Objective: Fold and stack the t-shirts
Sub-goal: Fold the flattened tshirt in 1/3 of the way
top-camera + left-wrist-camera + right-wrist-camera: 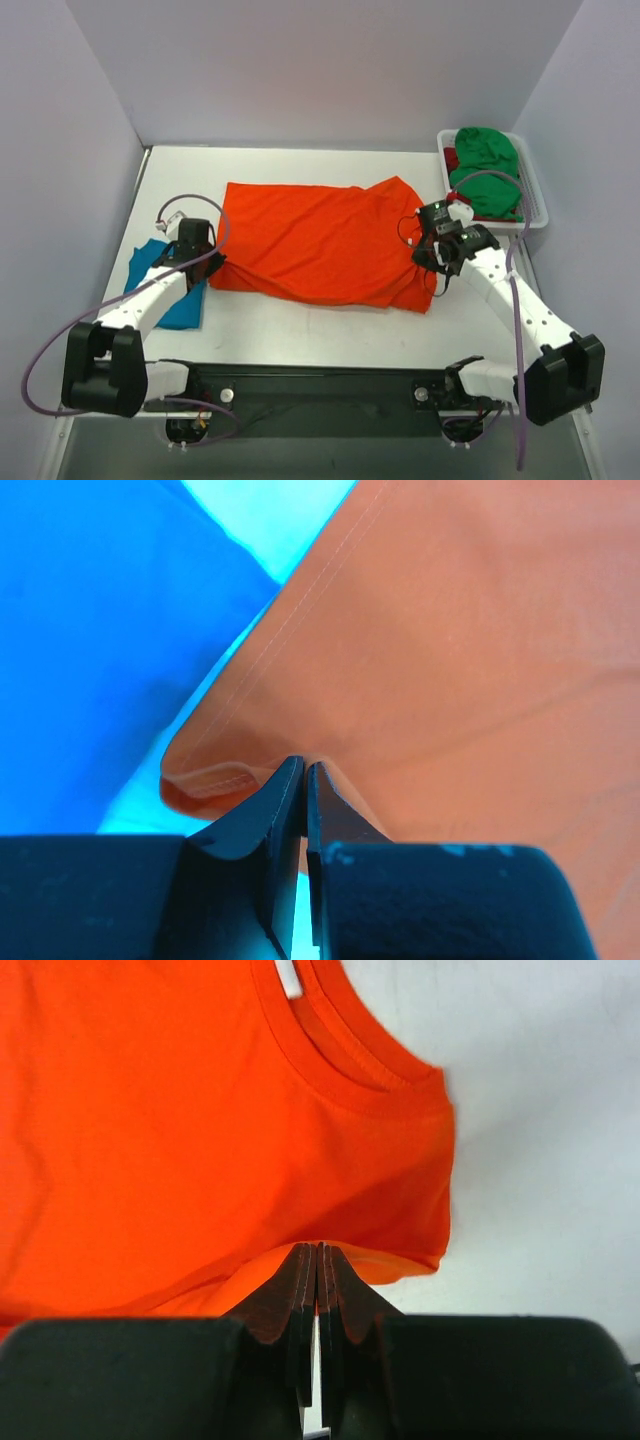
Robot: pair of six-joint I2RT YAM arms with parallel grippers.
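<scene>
On the white surface (300,325), centre: orange t-shirt (320,240) lies spread out, gripped at both ends.
Left fingers (265,815) are closed on its hemmed corner, just beside the teal t-shirt (150,270). Right fingers (285,1295) are closed on the cloth edge near the collar. Green t-shirt (485,165) and dark red t-shirt (451,158) sit in the white basket (540,210), far right.

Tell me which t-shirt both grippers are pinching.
The orange t-shirt, spread mid-view and pinched at opposite ends. The teal t-shirt lies at the left, and the green t-shirt sits in the basket.
</scene>
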